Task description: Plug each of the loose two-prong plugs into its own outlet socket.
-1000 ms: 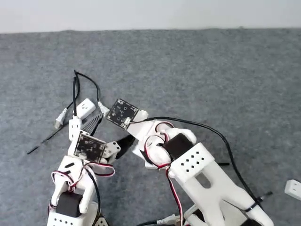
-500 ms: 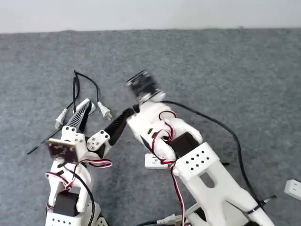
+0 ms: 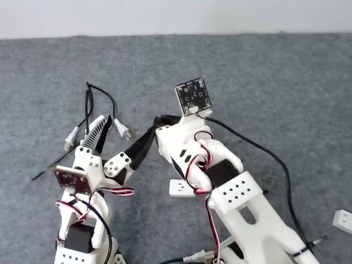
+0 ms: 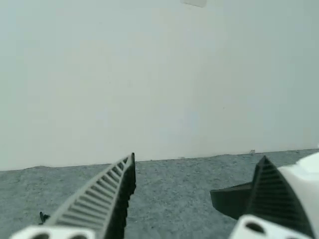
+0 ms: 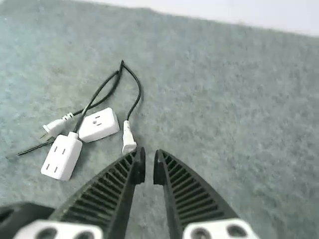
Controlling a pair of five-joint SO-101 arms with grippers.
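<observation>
- On the grey worktop (image 3: pixel 286 77), a white plug (image 5: pixel 128 140) on a black cord lies loose, just beside a small socket block (image 5: pixel 98 124) and a longer socket block (image 5: pixel 61 155). A second plug (image 5: pixel 52 127) lies near them.
- No plug here sits in a socket, so I judge the step is picking up the first plug.
- The right hand (image 5: pixel 149 152) hangs to the right of the plug, fingers almost together, holding nothing.
- The left hand (image 4: pixel 197 158) is spread wide and empty, facing the wall.
- Next, the right hand must open and come down over the plug body, leaving the prongs free. The left hand should steady a socket block, which looks light and may slide.
</observation>
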